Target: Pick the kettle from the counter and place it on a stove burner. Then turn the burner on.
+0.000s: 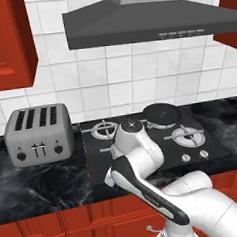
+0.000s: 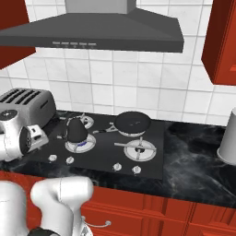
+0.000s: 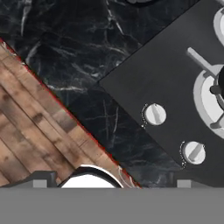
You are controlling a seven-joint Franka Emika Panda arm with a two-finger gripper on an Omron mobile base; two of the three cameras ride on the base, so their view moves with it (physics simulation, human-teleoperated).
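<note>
The small dark grey kettle (image 2: 76,130) with its arched black handle is sitting on the front left silver ring burner (image 2: 80,144) of the flat black cooktop (image 2: 152,161), and a faint blue glow is showing under it in the right base view, which looks to me like a flame. So the placing seems done, and the knob step is either in hand or just finished; I cannot say which.

The white arm's end effector (image 2: 40,136) is hovering over the front edge of the glossy black marble-like counter (image 2: 193,175), just beside the cooktop's left corner and apart from the kettle. Its fingers are standing spread wide and gripping nothing. From the hand view, two small white knobs (image 3: 154,114) are lying ahead of it on the cooktop, untouched.

If the burner is indeed lit, the next move is only drawing clear without bumping the kettle. If not, the spread fingers need lining up around the knob serving that burner.

A flat dark round pan (image 2: 132,122) is resting on the rear burner, and a silver four-slot toaster (image 1: 39,133) is standing at the left.
</note>
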